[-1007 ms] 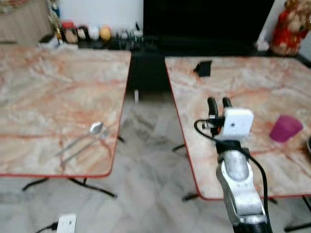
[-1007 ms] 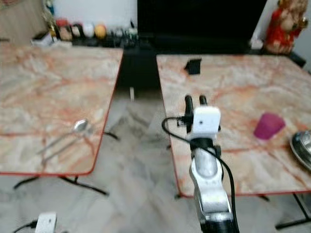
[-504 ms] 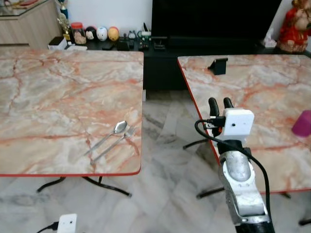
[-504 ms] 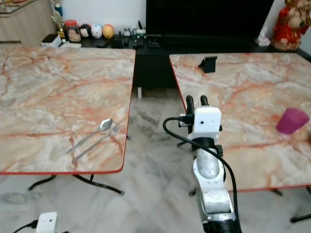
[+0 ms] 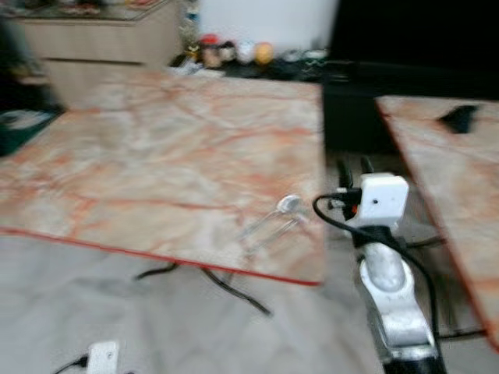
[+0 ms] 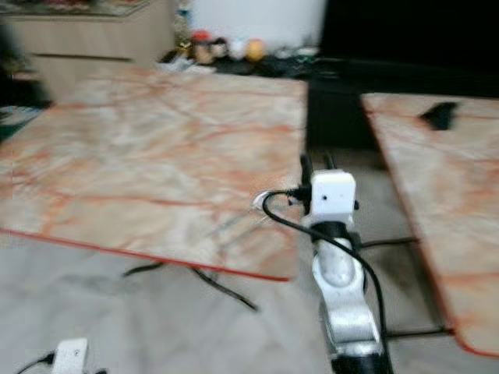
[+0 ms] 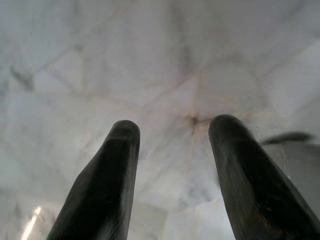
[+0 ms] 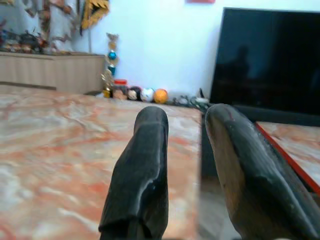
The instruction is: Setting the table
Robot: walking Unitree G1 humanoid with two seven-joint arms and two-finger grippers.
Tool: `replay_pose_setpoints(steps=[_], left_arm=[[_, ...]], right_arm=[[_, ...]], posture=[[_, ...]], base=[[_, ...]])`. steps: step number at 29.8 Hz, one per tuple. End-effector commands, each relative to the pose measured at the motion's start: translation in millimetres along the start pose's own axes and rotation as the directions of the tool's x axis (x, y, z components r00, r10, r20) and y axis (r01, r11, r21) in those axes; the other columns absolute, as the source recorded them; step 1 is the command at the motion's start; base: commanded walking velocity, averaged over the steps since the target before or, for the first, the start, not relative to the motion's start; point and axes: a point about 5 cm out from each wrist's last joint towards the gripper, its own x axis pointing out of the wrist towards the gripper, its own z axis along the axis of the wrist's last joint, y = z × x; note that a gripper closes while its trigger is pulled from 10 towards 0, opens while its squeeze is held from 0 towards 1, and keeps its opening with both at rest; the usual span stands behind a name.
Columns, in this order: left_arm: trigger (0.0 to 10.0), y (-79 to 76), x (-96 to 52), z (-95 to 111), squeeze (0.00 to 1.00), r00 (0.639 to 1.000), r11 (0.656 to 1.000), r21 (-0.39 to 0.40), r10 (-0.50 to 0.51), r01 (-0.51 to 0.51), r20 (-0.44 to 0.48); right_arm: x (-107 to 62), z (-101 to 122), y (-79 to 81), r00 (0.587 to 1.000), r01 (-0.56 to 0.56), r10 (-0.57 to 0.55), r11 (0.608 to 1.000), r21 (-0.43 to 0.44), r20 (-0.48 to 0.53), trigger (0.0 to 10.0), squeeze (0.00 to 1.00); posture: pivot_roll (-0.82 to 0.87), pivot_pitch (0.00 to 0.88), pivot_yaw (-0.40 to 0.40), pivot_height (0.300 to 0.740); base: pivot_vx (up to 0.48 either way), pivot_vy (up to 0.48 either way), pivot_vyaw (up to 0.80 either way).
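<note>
A spoon (image 5: 290, 204) and a fork (image 5: 272, 233) lie side by side near the front right corner of the left marble table (image 5: 156, 167). My right gripper (image 5: 355, 165) is raised in the gap between the two tables, just right of the cutlery. It is open with nothing between its fingers (image 8: 145, 165). In the left wrist view my left gripper (image 7: 172, 145) hangs open over the grey marble floor, also holding nothing. The head views are blurred.
A second marble table (image 5: 460, 187) stands at the right with a small black object (image 5: 458, 118) on it. Behind are a black TV (image 5: 421, 39), a wooden sideboard (image 5: 101, 47) and small ornaments (image 5: 234, 53). The white camera housing on my left gripper is above the floor.
The camera has swung left, so the left table now takes up most of the view and the pink cup has gone out of frame. My right arm keeps its raised pose.
</note>
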Motion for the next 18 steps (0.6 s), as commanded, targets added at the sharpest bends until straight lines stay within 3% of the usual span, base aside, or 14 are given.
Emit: replay_pose_setpoints(steps=[1, 4, 16, 18], left_arm=[[10.0, 1.2, -0.5, -3.5, 0.0, 1.0, 1.0, -0.011, 0.002, -0.002, -0.02], [10.0, 2.5, -0.9, -4.8, 0.0, 1.0, 1.0, -0.011, 0.003, -0.004, -0.023], [10.0, 2.6, -1.8, -9.4, 0.0, 0.999, 1.0, -0.01, 0.003, -0.003, -0.033], [10.0, 2.3, -1.8, -9.3, 0.0, 0.999, 1.0, -0.005, 0.002, -0.002, -0.032]], right_arm=[[2.5, 7.5, 4.3, 0.999, -0.012, 0.012, 1.0, 0.002, 0.034, 10.0, 0.0], [2.7, 7.8, 4.5, 0.999, -0.011, 0.011, 1.0, 0.003, 0.034, 10.0, 0.0], [2.2, 7.0, -2.6, 0.999, 0.038, -0.039, 0.999, 0.024, 0.029, 10.0, 0.0], [1.4, 5.9, -4.5, 0.998, 0.05, -0.05, 0.999, 0.019, 0.025, 10.0, 0.0]], posture=[[0.04, 0.0, -0.028, 0.74], [0.04, 0.0, -0.028, 0.74], [0.04, 0.0, -0.03, 0.74], [0.04, 0.0, -0.031, 0.74]], base=[[0.0, 0.311, 0.8], [0.0, 0.314, 0.64], [0.0, 0.312, 0.0], [0.0, 0.0, 0.0]])
